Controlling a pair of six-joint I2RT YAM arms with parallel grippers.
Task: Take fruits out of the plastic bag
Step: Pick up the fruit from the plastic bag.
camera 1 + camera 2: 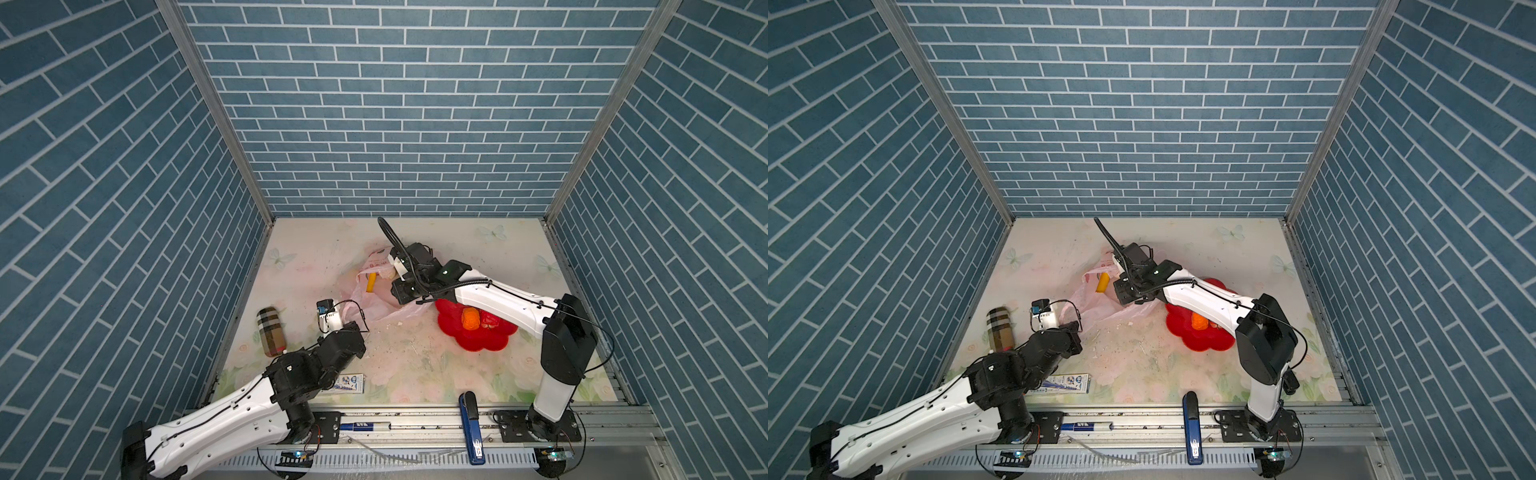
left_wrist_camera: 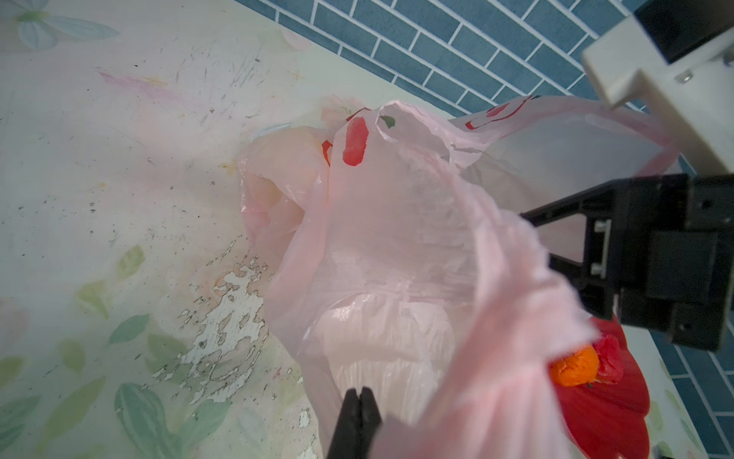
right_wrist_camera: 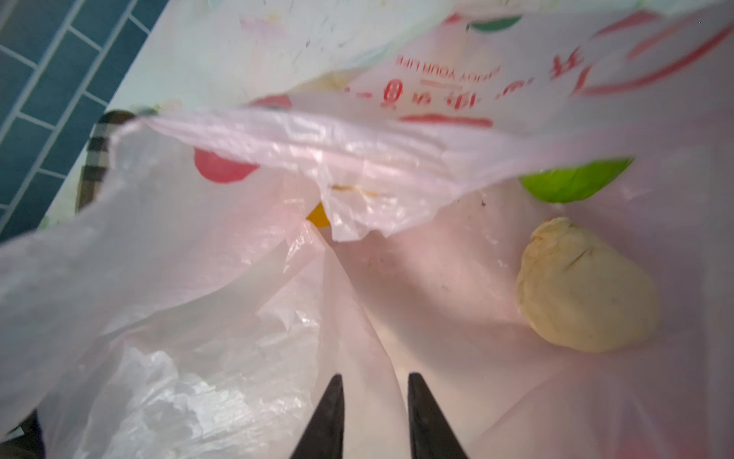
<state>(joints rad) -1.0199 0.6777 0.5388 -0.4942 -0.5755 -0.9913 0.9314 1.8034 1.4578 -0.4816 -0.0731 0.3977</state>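
The plastic bag [image 1: 374, 299] lies crumpled on the counter [image 1: 415, 365], just beside a red plate [image 1: 478, 345] that holds an orange fruit [image 1: 470, 318]. The counter has a worn, flaking flower print, between blue brick-pattern walls [image 1: 395, 124]. The bag is pale pink and translucent with red print. A green fruit [image 3: 572, 183] and a beige fruit [image 3: 584, 286] sit inside. The left fingers [image 2: 353, 413] are pressed together on its film. The right fingers [image 3: 333, 401] stand slightly apart inside it, gripping nothing.

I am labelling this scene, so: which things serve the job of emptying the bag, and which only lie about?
For the job: plastic bag, banana, green fruit, beige fruit, orange fruit, red fruit, red plate under those two.
Lying about: checked case, printed box, marker, blue stapler.
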